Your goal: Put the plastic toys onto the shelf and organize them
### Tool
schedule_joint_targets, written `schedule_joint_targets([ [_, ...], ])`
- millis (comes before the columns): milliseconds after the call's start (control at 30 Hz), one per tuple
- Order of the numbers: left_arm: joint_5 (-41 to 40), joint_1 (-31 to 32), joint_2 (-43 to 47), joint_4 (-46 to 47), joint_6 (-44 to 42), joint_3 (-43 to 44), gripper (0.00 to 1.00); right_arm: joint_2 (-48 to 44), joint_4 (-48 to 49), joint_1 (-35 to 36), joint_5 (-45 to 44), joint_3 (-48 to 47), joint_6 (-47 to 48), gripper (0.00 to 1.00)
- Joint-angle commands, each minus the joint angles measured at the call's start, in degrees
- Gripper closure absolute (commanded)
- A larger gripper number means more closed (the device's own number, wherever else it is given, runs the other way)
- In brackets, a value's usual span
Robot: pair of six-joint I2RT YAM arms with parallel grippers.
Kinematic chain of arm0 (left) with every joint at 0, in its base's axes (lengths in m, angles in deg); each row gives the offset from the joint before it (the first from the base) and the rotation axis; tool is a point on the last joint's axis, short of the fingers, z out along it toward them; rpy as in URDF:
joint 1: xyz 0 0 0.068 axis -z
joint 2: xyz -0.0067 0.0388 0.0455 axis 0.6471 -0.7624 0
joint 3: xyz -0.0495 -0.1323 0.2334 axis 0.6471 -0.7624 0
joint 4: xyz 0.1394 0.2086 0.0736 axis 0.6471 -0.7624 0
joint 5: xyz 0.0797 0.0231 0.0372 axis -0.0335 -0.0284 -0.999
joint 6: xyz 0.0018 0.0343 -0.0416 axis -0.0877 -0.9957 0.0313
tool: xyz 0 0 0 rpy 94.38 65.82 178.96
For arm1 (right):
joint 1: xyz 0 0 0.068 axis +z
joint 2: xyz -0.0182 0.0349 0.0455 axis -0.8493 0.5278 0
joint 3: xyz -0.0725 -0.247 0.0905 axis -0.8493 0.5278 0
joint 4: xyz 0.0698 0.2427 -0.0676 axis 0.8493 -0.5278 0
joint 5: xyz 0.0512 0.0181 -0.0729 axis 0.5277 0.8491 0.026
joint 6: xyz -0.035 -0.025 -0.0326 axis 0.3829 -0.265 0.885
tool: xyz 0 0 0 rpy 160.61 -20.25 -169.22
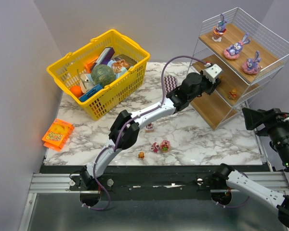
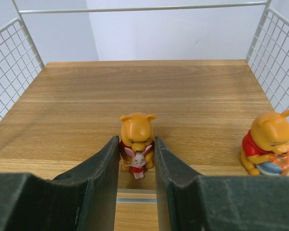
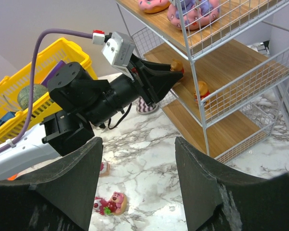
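My left gripper (image 2: 137,147) reaches into the middle tier of the shelf (image 1: 269,56) and is shut on an orange bear (image 2: 136,137) hugging a pink figure. The bear's feet are at the wooden board (image 2: 149,91). A second orange bear (image 2: 267,144) stands to its right on the same board. Three purple bunnies (image 1: 233,49) line the top tier. On the marble table lie two pink toys (image 1: 161,146), a tiny orange bear (image 1: 141,155) and a pink-and-white toy (image 1: 149,127). My right gripper (image 3: 139,183) hangs open and empty above the table, right of the shelf's front.
A yellow basket (image 1: 98,72) full of items stands at the back left. An orange packet (image 1: 58,134) lies at the table's left edge. A purple zigzag pad (image 1: 170,82) sits beside the shelf, under my left arm. White wire walls (image 2: 9,77) enclose the tier on both sides.
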Motion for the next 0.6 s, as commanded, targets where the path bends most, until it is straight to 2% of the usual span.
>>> schedule_joint_targets([
  [0, 1.7, -0.7, -2.9, -2.5, -0.4, -0.5, 0.61, -1.0, -0.2, -0.1, -1.9, 1.0, 1.4, 0.3],
  [300, 2.3, -1.4, -3.6, -2.0, 1.1, 0.8, 0.53, -0.8, 0.4, -0.1, -2.3, 1.3, 2.2, 0.29],
  [567, 3.0, -1.4, -2.7, -1.9, 1.1, 0.5, 0.35, -0.9, 0.5, -0.1, -2.1, 1.5, 2.1, 0.29],
])
